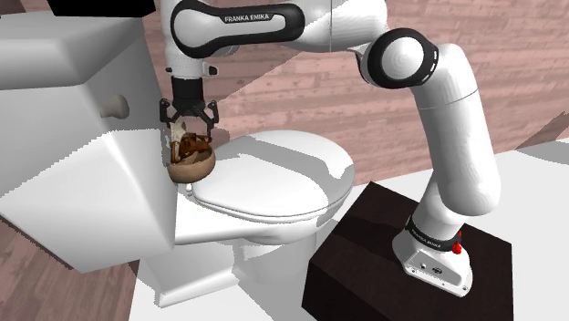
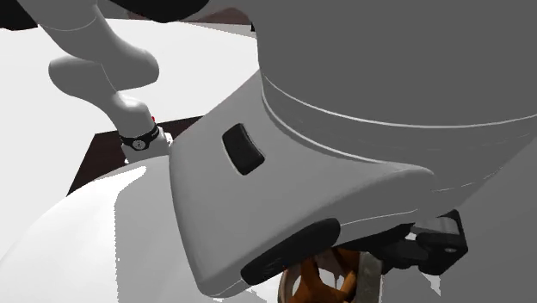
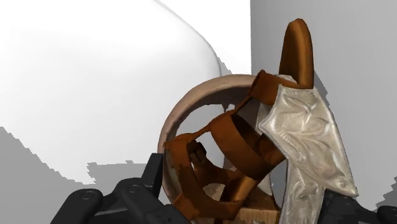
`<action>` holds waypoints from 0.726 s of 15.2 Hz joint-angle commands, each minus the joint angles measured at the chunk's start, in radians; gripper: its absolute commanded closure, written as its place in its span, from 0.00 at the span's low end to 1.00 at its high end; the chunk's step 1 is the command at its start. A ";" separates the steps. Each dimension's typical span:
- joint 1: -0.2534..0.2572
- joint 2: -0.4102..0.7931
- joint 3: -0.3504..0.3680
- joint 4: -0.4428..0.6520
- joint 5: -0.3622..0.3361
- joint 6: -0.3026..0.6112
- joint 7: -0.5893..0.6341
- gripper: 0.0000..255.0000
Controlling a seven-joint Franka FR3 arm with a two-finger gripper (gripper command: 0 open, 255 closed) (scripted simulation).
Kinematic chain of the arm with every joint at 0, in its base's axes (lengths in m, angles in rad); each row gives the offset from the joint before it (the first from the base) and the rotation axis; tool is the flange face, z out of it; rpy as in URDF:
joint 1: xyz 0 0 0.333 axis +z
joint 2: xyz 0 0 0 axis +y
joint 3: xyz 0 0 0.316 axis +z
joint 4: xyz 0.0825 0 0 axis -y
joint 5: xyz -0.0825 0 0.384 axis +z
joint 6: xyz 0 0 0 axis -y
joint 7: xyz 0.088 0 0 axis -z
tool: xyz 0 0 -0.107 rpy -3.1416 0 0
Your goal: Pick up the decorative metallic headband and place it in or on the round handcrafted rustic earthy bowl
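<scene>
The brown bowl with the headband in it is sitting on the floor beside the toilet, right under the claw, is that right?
Not quite. The bowl with the headband in it sits on the closed toilet lid, by the tank, not on the floor. The shoulder view shows it, right under the claw.

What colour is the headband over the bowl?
The headband is embossed silver. It shows best in the wrist view.
</scene>
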 commanded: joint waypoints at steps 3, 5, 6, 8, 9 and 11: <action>-0.021 -0.058 0.022 -0.008 0.023 0.251 0.005 0.00; -0.022 -0.058 0.023 -0.008 0.021 0.251 0.005 0.00; -0.023 -0.058 0.024 -0.008 0.021 0.251 0.006 0.00; -0.023 -0.058 0.026 -0.008 0.020 0.251 0.006 0.00; -0.025 -0.057 0.029 -0.008 0.018 0.251 0.007 0.00; -0.026 -0.057 0.030 -0.008 0.017 0.251 0.007 0.00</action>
